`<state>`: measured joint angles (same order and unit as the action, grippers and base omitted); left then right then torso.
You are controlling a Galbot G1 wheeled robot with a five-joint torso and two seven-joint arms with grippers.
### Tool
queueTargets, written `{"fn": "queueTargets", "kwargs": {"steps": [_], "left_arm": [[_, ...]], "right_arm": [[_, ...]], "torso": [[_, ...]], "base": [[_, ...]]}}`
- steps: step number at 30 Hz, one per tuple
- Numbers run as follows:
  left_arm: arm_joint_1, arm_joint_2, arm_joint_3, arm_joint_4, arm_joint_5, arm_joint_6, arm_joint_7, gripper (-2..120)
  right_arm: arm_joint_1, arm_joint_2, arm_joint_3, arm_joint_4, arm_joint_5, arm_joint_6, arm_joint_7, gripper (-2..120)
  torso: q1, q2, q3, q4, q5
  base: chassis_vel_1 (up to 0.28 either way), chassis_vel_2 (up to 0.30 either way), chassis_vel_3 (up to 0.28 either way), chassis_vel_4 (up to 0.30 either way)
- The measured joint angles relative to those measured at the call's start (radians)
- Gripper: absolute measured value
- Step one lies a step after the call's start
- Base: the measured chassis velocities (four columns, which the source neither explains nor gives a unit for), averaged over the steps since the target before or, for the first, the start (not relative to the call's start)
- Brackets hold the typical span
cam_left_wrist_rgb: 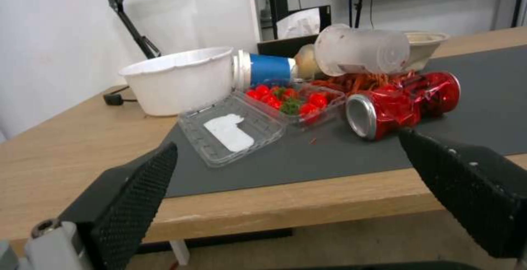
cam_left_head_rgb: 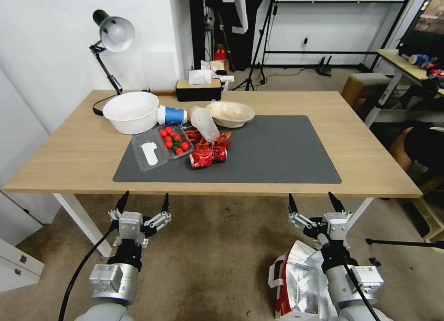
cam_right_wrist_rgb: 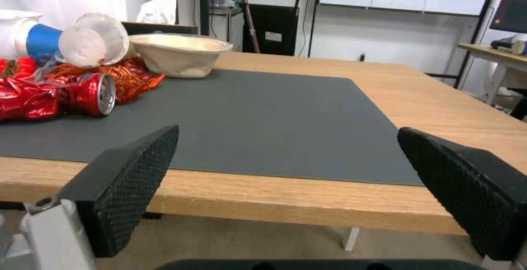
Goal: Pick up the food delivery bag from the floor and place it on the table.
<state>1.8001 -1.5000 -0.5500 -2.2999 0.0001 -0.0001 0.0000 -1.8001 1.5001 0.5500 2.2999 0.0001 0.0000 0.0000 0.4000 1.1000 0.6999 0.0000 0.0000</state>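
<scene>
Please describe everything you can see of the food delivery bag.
The food delivery bag stands on the carpet floor at the robot's right side, before the table. It is white outside with a red side panel and crinkled silver foil lining. Its mouth looks open upward. The right arm overlaps it, with the open right gripper above; no contact is clear.

Left gripper (cam_left_wrist_rgb: 285, 187) fingers (cam_left_wrist_rgb: 137, 196) spread before the table (cam_left_wrist_rgb: 66, 146).

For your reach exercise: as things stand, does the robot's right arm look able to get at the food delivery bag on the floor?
Probably yes. The food delivery bag lies on the floor right under the right arm, whose open tool hangs before the table edge, above and just past it. Nothing lies between them; the arm would have to draw back and down.
</scene>
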Motion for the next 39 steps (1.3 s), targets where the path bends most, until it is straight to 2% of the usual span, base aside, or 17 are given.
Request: {"fn": "queueTargets", "kwargs": {"steps": [15,19,20,21,23,36,39], "left_arm": [[-0.009,0.007,-0.002,0.002,-0.008,-0.004,-0.003,100],[-0.049,0.040,-0.010,0.016,-0.049,-0.021,-0.022,99],[-0.071,0.060,-0.017,0.027,-0.075,-0.029,-0.037,98],[-0.126,0.106,-0.033,0.047,-0.133,-0.053,-0.070,98],[-0.157,0.131,-0.037,0.067,-0.172,-0.070,-0.088,98],[-0.152,0.136,-0.045,0.090,-0.196,-0.118,-0.083,98],[-0.147,0.132,-0.045,0.090,-0.190,-0.124,-0.083,102]], "right_arm": [[0.005,-0.009,0.001,0.000,0.007,-0.001,0.004,100],[0.024,-0.046,0.005,0.009,0.038,-0.005,0.022,100],[0.037,-0.067,0.008,0.011,0.059,-0.009,0.037,100],[0.074,-0.126,0.022,0.032,0.110,-0.012,0.074,100],[0.090,-0.154,0.024,0.036,0.143,-0.020,0.091,100],[0.090,-0.148,0.024,0.036,0.139,-0.012,0.087,100],[0.088,-0.148,0.022,0.034,0.137,-0.008,0.086,100]], "torso": [[0.000,0.000,0.000,0.0000,0.0000],[0.000,0.000,0.000,0.0000,-0.0002],[0.000,0.000,0.000,-0.0001,0.0009],[0.000,0.000,0.000,0.0001,-0.0007],[0.000,0.000,0.000,-0.0001,0.0003],[0.000,0.000,0.000,0.0000,0.0001],[0.000,0.000,0.000,0.0000,0.0000]], "base": [[0.000,0.000,0.000,0.000],[0.000,0.000,0.000,0.000],[0.000,0.000,0.000,0.000],[0.000,0.000,0.000,0.000],[0.000,0.000,0.000,0.000],[0.000,0.000,0.000,0.000],[0.000,0.000,0.000,0.000]]}}
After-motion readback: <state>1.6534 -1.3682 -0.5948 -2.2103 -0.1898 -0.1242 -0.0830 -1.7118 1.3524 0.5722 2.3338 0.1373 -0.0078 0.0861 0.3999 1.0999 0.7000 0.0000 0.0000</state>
